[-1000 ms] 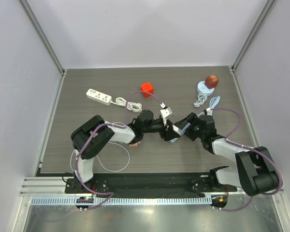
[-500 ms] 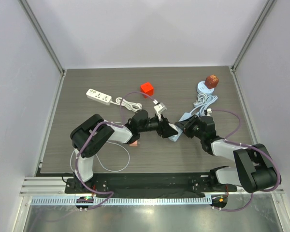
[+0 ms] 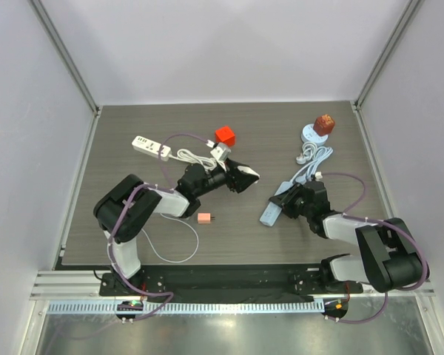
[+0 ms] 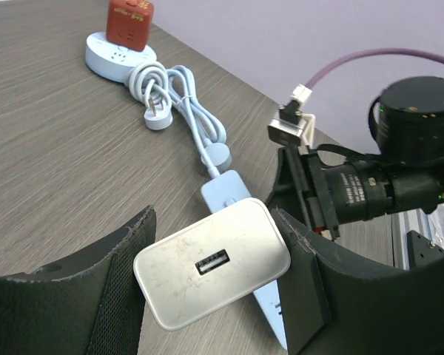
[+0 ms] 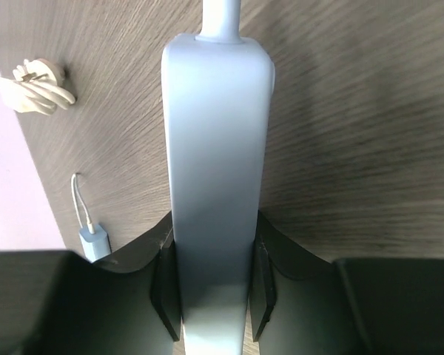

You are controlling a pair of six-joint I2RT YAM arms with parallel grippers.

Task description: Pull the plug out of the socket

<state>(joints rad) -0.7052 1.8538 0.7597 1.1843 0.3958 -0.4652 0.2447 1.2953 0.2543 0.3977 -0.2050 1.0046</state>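
Right tool [image 5: 211, 285] pinches the blue socket strip [image 5: 216, 148] as an anchor; left tool [image 4: 213, 248] grips the white plug [image 4: 211, 272] clear of it.

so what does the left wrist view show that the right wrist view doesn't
Only the left wrist view: the white charger held in the left gripper, clear of the strip. Farther off are a round socket base with a red-brown cube on top, a looped blue cable and the right arm's wrist.

Only the right wrist view: the right gripper clamped on the strip's sides, and a white cable bundle.

Both: the light-blue power strip and the wood-grain tabletop.
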